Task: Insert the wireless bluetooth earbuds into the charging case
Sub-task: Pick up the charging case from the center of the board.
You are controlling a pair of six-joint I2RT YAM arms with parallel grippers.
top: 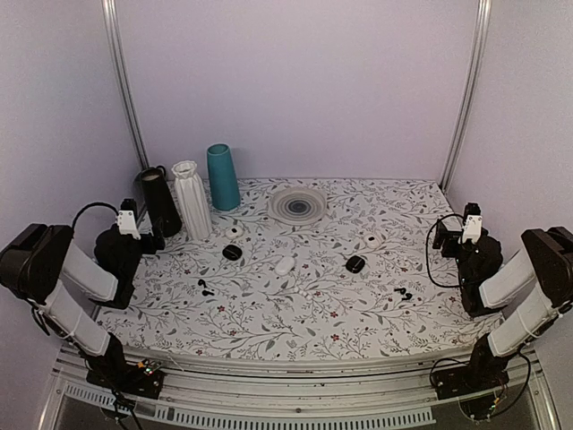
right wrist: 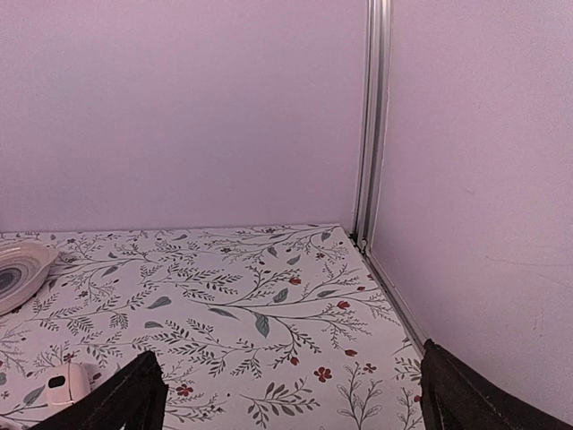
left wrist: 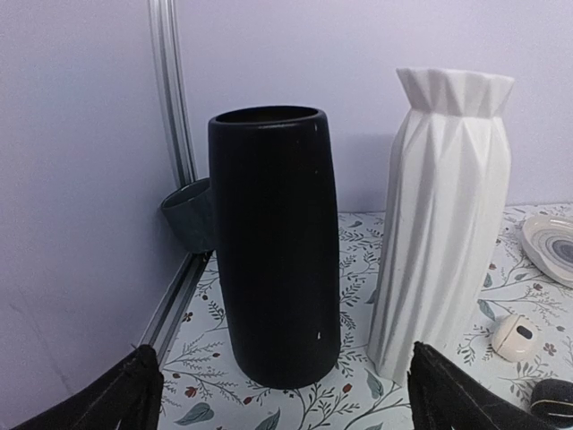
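Two hands wide apart, left hand (left wrist: 286, 391) and right hand (right wrist: 291, 391) holding nothing, white charging case (top: 235, 231) on the flowery bench (top: 269, 333) near the white vase (top: 191, 199), second white case (top: 372, 240) further right.

You are working in a robot test cell, not a home. Plain lilac panels (top: 295, 81) close off the left, right and far sides. Aluminium posts (top: 125, 90) stand at the far corners. The left arm (top: 72, 278) and right arm (top: 524, 287) are bolted to a slotted metal rail (top: 295, 399) along the near edge of a floral-covered table (top: 295, 327).
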